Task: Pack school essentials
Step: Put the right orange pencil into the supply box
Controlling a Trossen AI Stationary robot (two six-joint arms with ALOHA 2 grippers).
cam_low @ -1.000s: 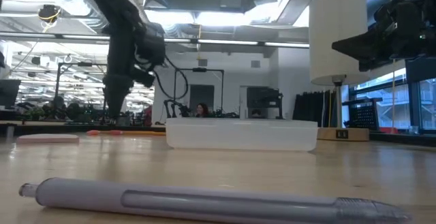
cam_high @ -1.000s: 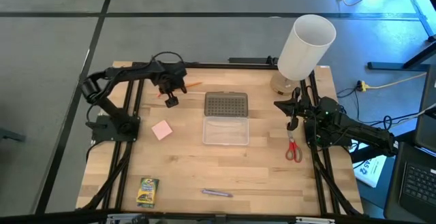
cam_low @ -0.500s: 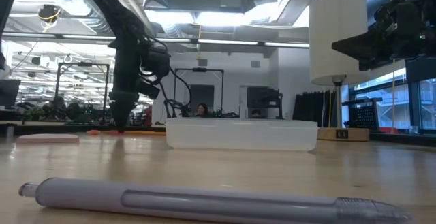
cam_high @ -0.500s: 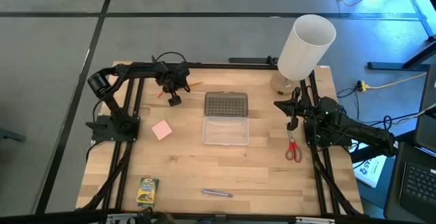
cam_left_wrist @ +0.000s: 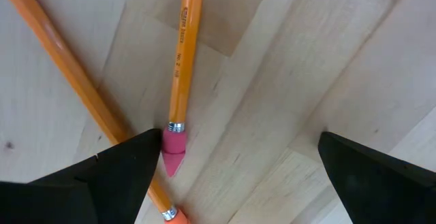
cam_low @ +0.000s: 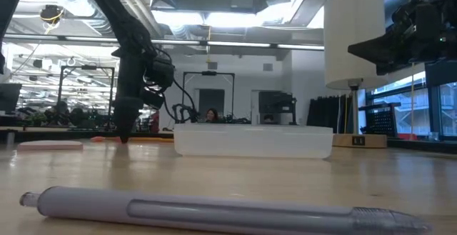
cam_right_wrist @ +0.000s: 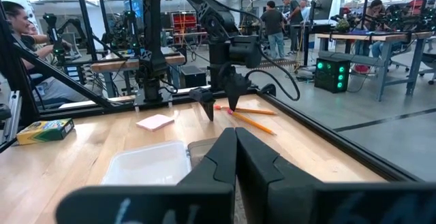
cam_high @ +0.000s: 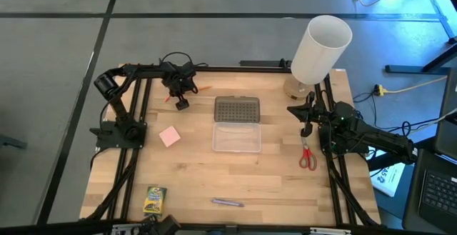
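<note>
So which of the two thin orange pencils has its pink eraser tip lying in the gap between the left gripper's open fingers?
The steeper one, printed along its side: its pink tip lies beside one finger of the left gripper. The other pencil runs under that finger.

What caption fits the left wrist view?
Left gripper, jaws open, over two orange pencils on the wooden table.

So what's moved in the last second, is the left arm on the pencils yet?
The left gripper has shifted toward the table's far edge and come down over the two orange pencils, fingers open with nothing gripped; one pencil's eraser end sits beside a finger. The right gripper, shut, stayed above the scissors. The eraser, case, crayon box and pen have not moved.
</note>
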